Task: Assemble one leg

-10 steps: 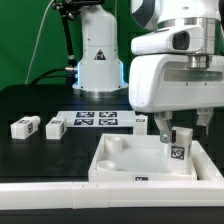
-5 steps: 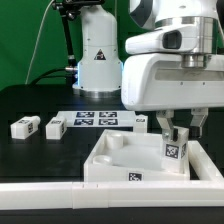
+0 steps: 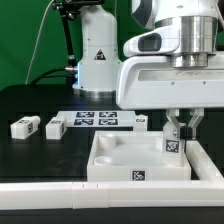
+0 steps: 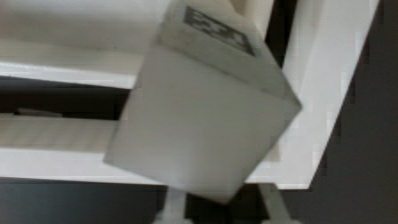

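The leg (image 4: pixel 199 110) stands upright in the tray (image 3: pixel 105 160) near its corner on the exterior view's right. It looks light, rigid, probably slick plastic, so flat side faces are best pinched. Three spare legs (image 3: pixel 38 126) are parked farther back.

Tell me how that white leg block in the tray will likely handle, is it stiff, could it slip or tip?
The leg looks like hard white plastic with sharp edges, so probably stiff and light. Its smooth faces could let it slip between the fingers of the gripper. It stands tall and narrow in a corner of the tray, so it might tip if knocked.
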You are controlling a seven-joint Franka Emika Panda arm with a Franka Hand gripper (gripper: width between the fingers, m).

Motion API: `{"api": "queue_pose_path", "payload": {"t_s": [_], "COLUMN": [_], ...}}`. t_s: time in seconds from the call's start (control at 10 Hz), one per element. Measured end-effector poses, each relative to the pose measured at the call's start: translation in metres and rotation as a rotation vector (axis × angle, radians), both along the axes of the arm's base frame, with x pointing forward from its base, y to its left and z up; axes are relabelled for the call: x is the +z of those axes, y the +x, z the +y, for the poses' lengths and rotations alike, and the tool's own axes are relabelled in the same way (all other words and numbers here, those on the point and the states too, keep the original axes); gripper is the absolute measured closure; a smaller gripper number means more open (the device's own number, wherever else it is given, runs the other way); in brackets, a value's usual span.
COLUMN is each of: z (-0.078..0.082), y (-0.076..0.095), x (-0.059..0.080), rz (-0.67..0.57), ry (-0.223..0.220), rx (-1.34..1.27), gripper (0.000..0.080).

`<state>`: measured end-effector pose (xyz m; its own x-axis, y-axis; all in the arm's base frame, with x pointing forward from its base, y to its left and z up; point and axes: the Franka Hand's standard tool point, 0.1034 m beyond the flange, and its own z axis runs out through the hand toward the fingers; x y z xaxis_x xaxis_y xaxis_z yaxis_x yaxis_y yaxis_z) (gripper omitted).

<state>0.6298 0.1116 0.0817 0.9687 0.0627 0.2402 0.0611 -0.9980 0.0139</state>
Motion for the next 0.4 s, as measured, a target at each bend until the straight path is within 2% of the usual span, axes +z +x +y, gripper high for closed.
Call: {"api": "queue_pose_path", "payload": {"t_s": [0.4], "z": [0.0000], "y": [0.0000], "x": [0.0000], "rz": [0.000], "ry": [0.000], "rx": [0.000], "gripper": [0.0796]}}
